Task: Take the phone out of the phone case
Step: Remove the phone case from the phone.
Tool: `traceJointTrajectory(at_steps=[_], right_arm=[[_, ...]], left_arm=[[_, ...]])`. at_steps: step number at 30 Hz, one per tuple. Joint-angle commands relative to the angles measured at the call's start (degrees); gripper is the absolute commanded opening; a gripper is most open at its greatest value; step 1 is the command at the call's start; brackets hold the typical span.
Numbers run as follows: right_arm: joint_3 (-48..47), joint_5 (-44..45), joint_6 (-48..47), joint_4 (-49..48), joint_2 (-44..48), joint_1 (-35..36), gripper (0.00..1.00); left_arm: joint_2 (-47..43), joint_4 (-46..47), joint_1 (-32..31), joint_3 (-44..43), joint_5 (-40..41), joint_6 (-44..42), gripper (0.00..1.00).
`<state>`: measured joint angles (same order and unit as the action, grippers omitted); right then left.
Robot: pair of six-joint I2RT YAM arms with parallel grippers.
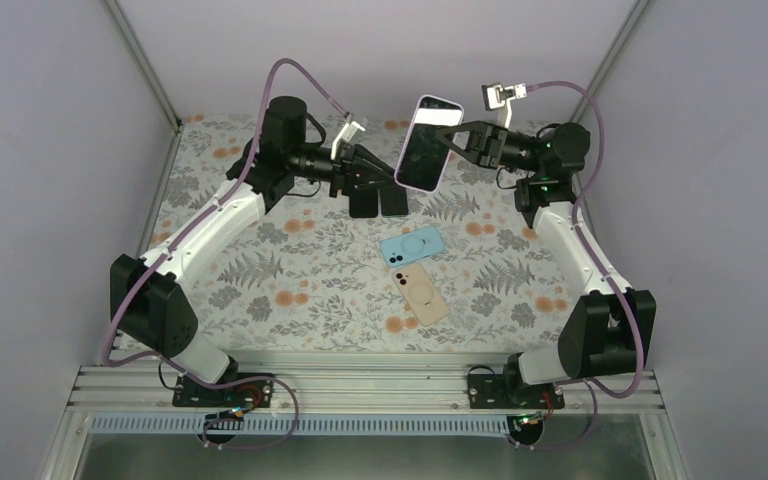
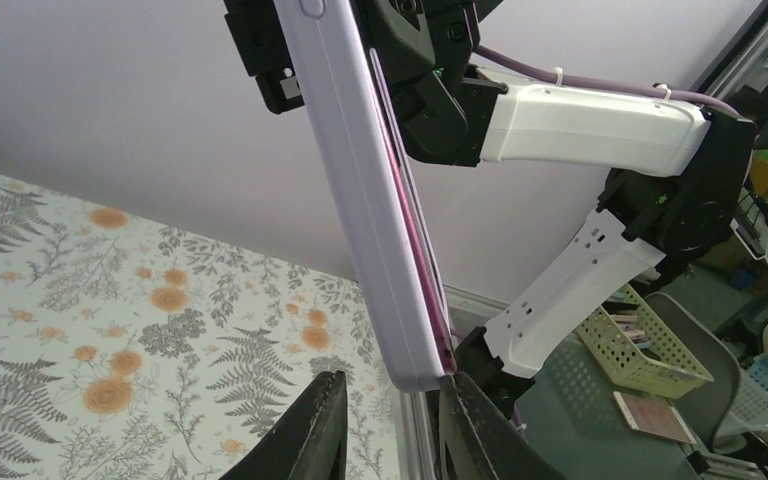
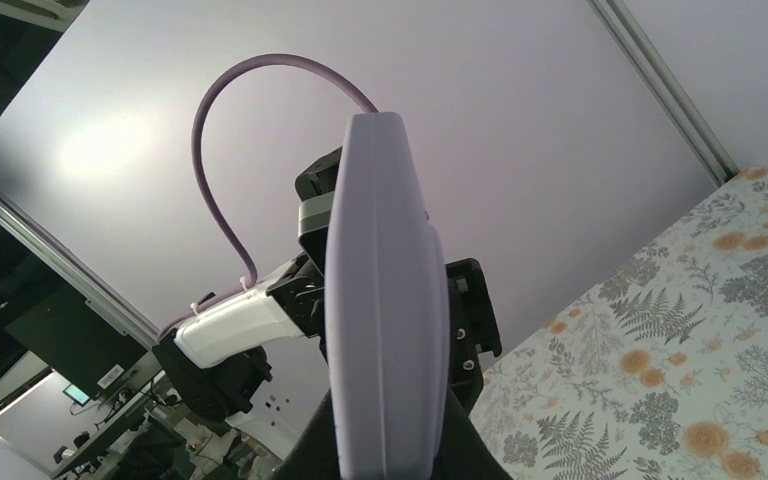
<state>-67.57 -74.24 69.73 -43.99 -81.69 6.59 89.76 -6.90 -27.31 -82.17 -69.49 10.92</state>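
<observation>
The phone (image 1: pixel 426 152), dark screen toward the camera, sits in a lavender phone case (image 1: pixel 434 101) held tilted in the air over the far middle of the table. My right gripper (image 1: pixel 457 140) is shut on the phone case (image 3: pixel 385 300) from the right, one finger on each face. My left gripper (image 1: pixel 380 202) is open at the case's lower end. In the left wrist view that end of the case (image 2: pixel 360 210) sits between the fingers of the left gripper (image 2: pixel 393 378). The right finger touches the pink phone edge (image 2: pixel 407 235); the left one stands clear.
On the floral cloth (image 1: pixel 290 290) in front of the arms lie a light blue phone-shaped item (image 1: pixel 412 245) and a beige one (image 1: pixel 422 293), the beige one nearer to me. Grey walls close in the back and sides. A yellow basket (image 2: pixel 650 345) stands off the table.
</observation>
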Motion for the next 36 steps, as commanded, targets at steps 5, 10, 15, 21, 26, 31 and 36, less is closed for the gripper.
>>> traceJointTrajectory(at_steps=[5, 10, 15, 21, 26, 31, 36], right_arm=[[0.8, 0.7, 4.9, -8.4, 2.2, 0.0, 0.04], [1.0, 0.8, 4.7, -8.4, 2.0, 0.0, 0.04], [0.9, 1.1, 3.2, -6.6, 1.8, 0.0, 0.04], [0.7, 1.2, 2.6, -6.0, 1.7, 0.0, 0.04], [0.8, 1.3, 2.3, -5.6, 1.7, 0.0, 0.04], [0.8, 1.3, 2.2, -5.2, 1.7, -0.1, 0.04], [0.8, 1.2, 2.0, -5.2, 1.6, 0.0, 0.04]], left_arm=[[1.5, 1.9, 0.6, -0.2, 3.6, 1.0, 0.24], [1.5, 2.3, 0.6, -0.6, 2.1, 1.2, 0.26], [0.3, 5.1, 0.6, 0.2, -5.2, 2.6, 0.36], [-0.7, 5.9, 0.6, 0.4, -8.8, 3.8, 0.38], [-0.3, 6.6, 0.4, 0.1, -7.1, 4.8, 0.38], [0.7, 6.6, -0.2, -0.2, -5.5, 5.0, 0.39], [1.5, 4.2, -0.3, -1.6, -2.9, 3.7, 0.38]])
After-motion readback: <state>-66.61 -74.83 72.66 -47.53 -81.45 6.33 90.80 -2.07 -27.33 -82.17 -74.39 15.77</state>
